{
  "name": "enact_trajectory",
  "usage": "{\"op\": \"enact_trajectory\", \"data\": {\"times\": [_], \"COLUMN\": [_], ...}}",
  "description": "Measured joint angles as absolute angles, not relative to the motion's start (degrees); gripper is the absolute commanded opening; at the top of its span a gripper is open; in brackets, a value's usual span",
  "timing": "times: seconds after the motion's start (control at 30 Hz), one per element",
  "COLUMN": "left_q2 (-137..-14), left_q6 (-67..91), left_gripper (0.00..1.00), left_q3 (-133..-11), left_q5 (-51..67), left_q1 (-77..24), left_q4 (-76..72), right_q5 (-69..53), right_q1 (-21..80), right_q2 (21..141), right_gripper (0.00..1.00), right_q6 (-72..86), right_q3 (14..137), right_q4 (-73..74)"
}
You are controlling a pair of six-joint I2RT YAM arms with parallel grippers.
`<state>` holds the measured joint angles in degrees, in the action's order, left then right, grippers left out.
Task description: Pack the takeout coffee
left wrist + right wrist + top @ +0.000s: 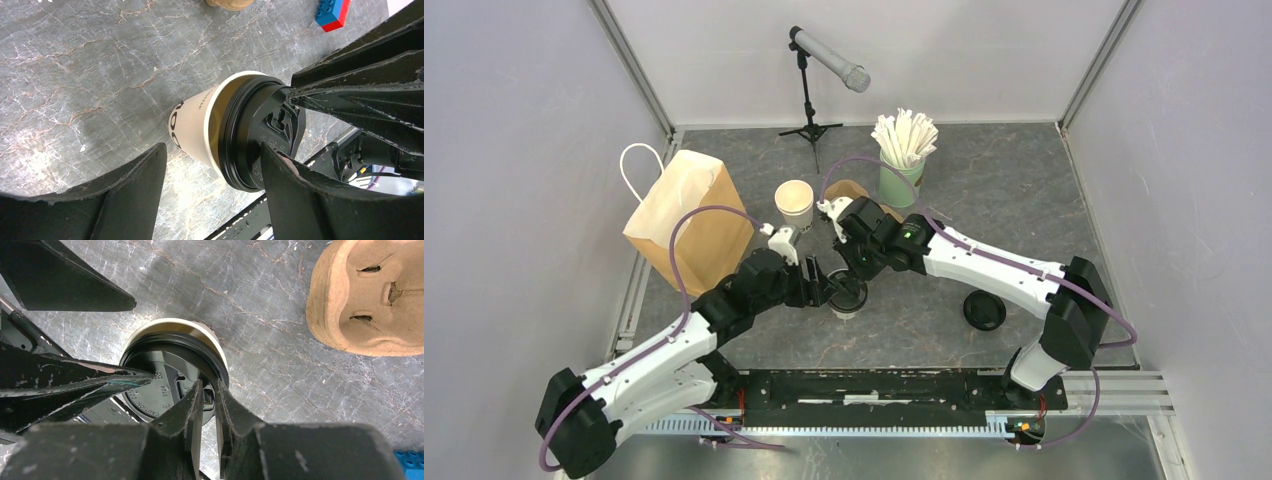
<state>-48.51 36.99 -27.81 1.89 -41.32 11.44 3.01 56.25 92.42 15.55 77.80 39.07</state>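
Observation:
The takeout coffee (848,298) is a white printed cup (196,125) with a black lid (167,357), standing on the table between both arms. The lid sits slightly off: the cup's cream rim shows past it on one side. My right gripper (210,386) comes from above (852,268), its fingers nearly together and pinching the lid's edge. My left gripper (212,150) is open around the cup from the left (829,288). One of its fingers (295,185) lies against the lid. The other (130,190) is apart from the cup.
A brown paper bag (686,222) stands at the left. A lidless cup stack (794,203), a brown pulp carrier (370,295), straws in a green cup (903,150) and a microphone stand (810,110) are behind. A loose black lid (984,310) lies right. A blue-red brick (332,12) is nearby.

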Motion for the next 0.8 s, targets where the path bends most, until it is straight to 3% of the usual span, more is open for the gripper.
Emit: {"op": "enact_trajectory", "data": {"times": [0.27, 0.47, 0.8], "left_q2": [-49.3, -50.7, -51.4], "left_q6": [35.7, 34.6, 34.2], "left_gripper": [0.68, 0.64, 0.54], "left_q3": [-27.8, -28.1, -28.3], "left_q5": [1.7, 0.7, -1.1], "left_q1": [-41.3, -41.3, -41.3], "left_q4": [9.7, 8.0, 6.5], "right_q5": [3.0, 2.5, 3.0], "right_q1": [56.1, 56.0, 55.7], "right_q2": [92.4, 92.3, 83.4], "right_gripper": [0.2, 0.26, 0.52], "right_q6": [15.2, 15.0, 14.9], "right_q3": [77.8, 77.8, 70.8], "right_q4": [38.0, 37.2, 33.5]}}
